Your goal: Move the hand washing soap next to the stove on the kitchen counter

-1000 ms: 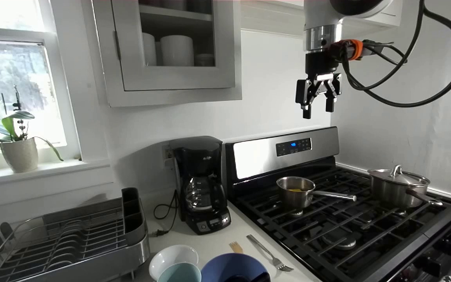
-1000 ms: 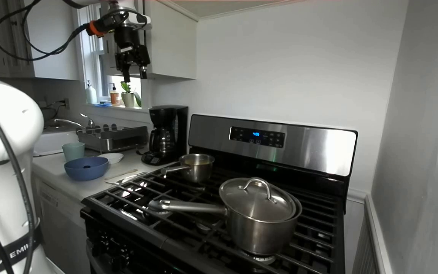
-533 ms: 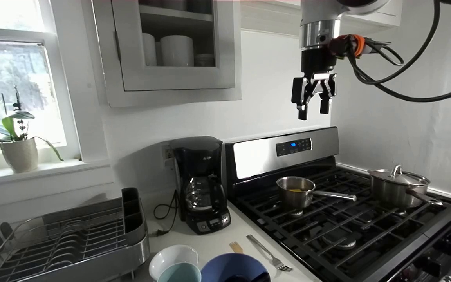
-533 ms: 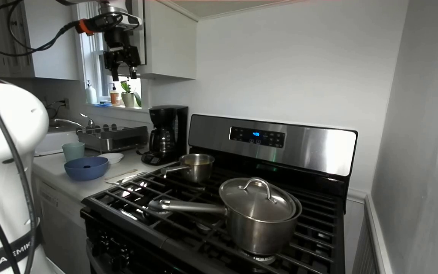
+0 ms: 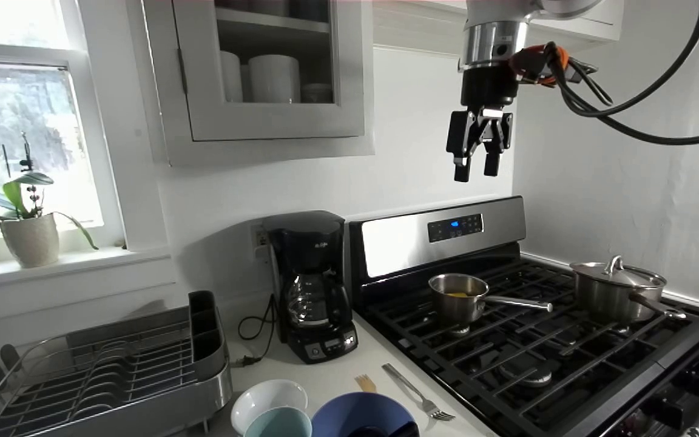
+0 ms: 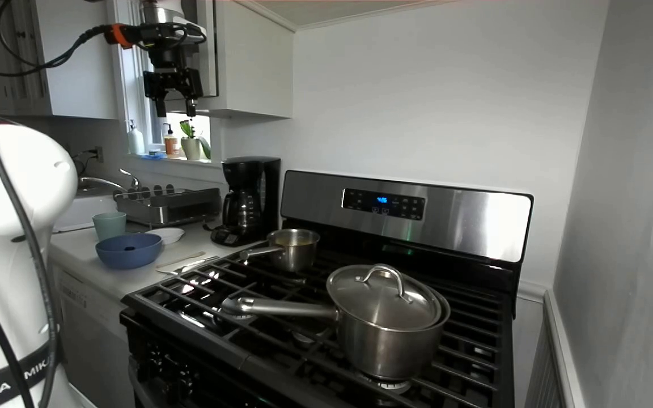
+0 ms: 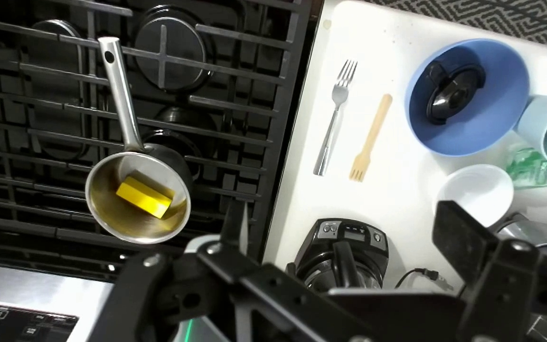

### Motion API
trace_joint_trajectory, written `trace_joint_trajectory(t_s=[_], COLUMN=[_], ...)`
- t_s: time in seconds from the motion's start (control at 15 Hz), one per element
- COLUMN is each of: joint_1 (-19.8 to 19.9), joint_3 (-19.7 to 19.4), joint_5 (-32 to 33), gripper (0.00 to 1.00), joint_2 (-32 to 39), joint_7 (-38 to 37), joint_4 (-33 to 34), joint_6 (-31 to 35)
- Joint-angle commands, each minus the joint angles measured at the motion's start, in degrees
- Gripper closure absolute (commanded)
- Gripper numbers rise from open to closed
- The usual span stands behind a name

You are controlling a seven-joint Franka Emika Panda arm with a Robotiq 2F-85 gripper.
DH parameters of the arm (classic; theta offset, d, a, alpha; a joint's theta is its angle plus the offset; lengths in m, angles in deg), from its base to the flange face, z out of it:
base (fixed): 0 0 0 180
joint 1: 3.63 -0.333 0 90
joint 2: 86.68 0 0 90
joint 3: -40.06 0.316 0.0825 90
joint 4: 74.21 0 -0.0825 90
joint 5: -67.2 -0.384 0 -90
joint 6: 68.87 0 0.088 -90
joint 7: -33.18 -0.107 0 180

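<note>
on the left, a mint cup [image 6: 110, 226] on the worktop [image 7: 411, 190], plus a green labelled thing [image 7: 527, 166] right by it in the wrist view, too fuzzy to read, maybe soap too. up on the windowsill [image 5: 91, 260], in an exterior view, a pale pump bottle [image 6: 136, 140] and then an amber pump bottle [image 6: 171, 143], both upright, both plausibly hand soap, no telling which to move. next along, the claw [image 6: 176, 109], high in the air, spread pretty wide with nothing in its grip and well apart from either bottle. lower down, a metal fork [image 7: 334, 118] and a wooden fork [image 7: 372, 135], then back on the windowsill a potted plant [image 6: 191, 148]. further right, a coffee maker [image 6: 250, 198] on the worktop and finally the stove [image 6: 315, 198], with a saucepan [image 6: 294, 252] and a lidded pot [image 6: 389, 334] on top. neither bottle beside the stove yet, so probably just the reach stage, no grab made. next move, imo: over to the windowsill, down to bottle height, around the correct bottle without knocking the other one or the potted plant, then a firm squeeze. after that, a high carry past the coffee maker and a gentle upright set-down near the stove, clear of both forks.
</note>
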Motion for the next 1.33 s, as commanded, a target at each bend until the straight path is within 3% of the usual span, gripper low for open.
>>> trace_joint_trajectory(t_s=[0.0,0.2,0.6,0.87,1.27], joint_1=[-0.2,-0.6,-4.8,-8.3,-14.3], joint_3=[-0.2,0.4,7.0,12.2,16.4], joint_5=[0.1,0.4,4.0,9.5,14.8], gripper=[0.0,0.0,0.0,0.0,0.0], joint_2=[0.1,0.7,6.6,13.2,25.7], joint_7=[0.0,0.5,3.0,5.4,12.7], joint_4=[0.2,1.1,8.9,16.2,27.0], joint_6=[-0.1,0.1,-1.5,-1.3,-4.0])
